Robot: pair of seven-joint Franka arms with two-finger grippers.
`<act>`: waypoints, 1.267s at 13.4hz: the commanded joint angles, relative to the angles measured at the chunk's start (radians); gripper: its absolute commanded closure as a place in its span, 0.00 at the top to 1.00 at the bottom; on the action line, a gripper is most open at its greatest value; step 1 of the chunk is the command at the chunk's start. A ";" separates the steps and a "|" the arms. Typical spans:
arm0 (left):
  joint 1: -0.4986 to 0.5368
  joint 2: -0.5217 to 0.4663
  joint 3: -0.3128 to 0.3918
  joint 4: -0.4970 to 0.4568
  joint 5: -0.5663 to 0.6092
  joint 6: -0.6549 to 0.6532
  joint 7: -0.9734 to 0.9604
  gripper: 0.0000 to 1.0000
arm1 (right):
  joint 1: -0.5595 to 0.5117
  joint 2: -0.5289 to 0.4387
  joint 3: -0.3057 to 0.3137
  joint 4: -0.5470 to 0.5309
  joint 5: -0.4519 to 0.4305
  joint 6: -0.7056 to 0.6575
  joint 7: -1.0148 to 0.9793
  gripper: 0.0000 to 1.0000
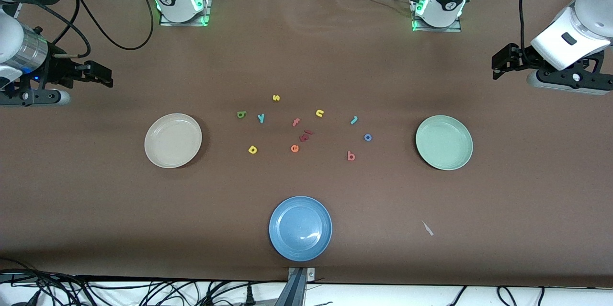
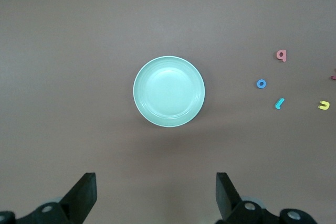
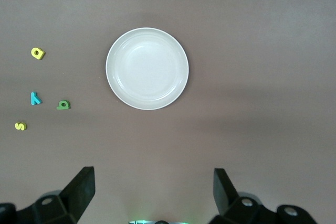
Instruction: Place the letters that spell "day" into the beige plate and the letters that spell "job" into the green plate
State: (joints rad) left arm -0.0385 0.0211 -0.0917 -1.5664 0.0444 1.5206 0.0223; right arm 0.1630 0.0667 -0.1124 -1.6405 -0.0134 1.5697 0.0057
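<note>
Beige plate and green plate sit empty at opposite table ends. Left gripper and right gripper hover released (holding nothing). Letters d, a, y, j, o, b lie between the plates.

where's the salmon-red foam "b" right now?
In the front view, the salmon-red foam "b" lies on the table, just nearer the camera than the blue ring "o", between the orange "e" and the pale mint-green plate.
</note>
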 commanded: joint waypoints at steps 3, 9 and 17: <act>-0.001 -0.010 0.004 0.003 -0.017 -0.014 -0.005 1.00 | -0.005 -0.005 0.002 -0.007 -0.014 0.016 -0.013 1.00; -0.001 -0.010 0.004 0.002 -0.017 -0.014 -0.005 1.00 | 0.000 -0.005 0.002 -0.018 -0.019 0.006 0.002 1.00; -0.001 -0.010 0.004 0.003 -0.017 -0.014 -0.005 1.00 | -0.002 -0.007 0.000 -0.021 -0.019 0.009 0.002 1.00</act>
State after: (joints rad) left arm -0.0385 0.0211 -0.0917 -1.5664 0.0444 1.5199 0.0223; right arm 0.1614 0.0697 -0.1138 -1.6505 -0.0153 1.5773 0.0057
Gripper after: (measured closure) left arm 0.000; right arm 0.000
